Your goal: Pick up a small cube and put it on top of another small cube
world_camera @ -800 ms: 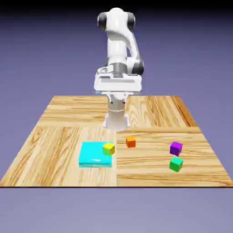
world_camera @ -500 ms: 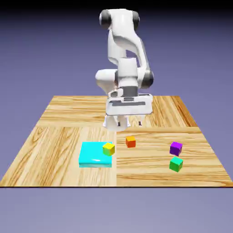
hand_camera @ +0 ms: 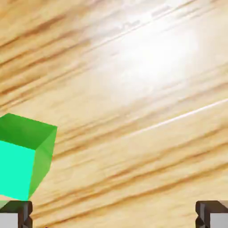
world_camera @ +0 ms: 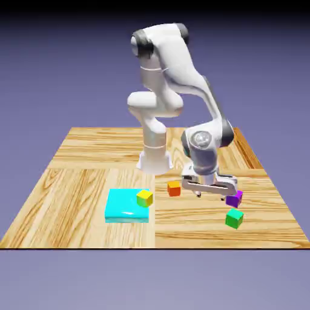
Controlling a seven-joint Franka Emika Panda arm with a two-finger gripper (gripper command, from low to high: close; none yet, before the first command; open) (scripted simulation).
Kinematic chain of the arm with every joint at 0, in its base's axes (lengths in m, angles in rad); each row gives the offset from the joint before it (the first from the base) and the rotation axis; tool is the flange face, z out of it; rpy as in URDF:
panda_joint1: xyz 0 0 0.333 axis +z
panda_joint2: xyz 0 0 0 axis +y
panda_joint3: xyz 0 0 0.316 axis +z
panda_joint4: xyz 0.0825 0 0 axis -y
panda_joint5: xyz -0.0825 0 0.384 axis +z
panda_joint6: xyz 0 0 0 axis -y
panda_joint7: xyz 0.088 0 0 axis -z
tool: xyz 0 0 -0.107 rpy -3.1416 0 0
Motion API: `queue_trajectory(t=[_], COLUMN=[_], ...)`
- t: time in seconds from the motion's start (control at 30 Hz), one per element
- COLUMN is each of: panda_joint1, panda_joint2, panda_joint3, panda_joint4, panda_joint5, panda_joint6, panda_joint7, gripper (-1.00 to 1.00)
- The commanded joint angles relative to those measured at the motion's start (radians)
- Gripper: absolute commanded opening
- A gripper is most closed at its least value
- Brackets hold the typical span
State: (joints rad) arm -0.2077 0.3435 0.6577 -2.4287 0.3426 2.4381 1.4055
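You have nothing stacked yet: the end effector (world_camera: 213,192) hangs spread and empty beside the purple cube (world_camera: 235,198); grasp and placing remain.

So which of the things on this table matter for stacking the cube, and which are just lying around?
For the job:
- purple cube
- gripper, open

Lying about:
- green cube
- orange cube
- yellow cube
- cyan block

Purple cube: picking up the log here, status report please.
Gripper open, empty, low over the table. Purple cube untouched beside it, partly hidden by the hand. Green cube close by; nothing between the jaws.
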Motion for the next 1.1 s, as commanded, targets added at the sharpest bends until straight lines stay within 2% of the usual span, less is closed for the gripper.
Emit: queue_trajectory(t=[0.0,0.13,0.2,0.37,0.4,0.57,0.93,1.0,1.07], panda_joint1=[-0.009,-0.044,-0.045,0.057,0.057,-0.043,-0.441,-0.462,-0.395], panda_joint2=[0.036,0.181,0.188,0.335,0.335,0.190,0.160,0.158,0.231], panda_joint3=[0.026,0.130,0.135,0.080,0.080,0.134,0.393,0.407,0.366], panda_joint4=[0.015,0.076,0.078,0.066,0.066,0.078,0.023,0.020,0.037], panda_joint5=[0.014,0.068,0.070,0.054,0.054,0.070,0.358,0.373,0.363], panda_joint6=[-0.024,-0.119,-0.123,0.048,0.048,-0.120,0.172,0.187,0.254], panda_joint7=[0.026,0.132,0.137,0.130,0.130,0.136,0.380,0.393,0.384], gripper=[0.00,0.00,0.00,0.00,-1.00,-1.00,-1.00,-1.00,-1.00])
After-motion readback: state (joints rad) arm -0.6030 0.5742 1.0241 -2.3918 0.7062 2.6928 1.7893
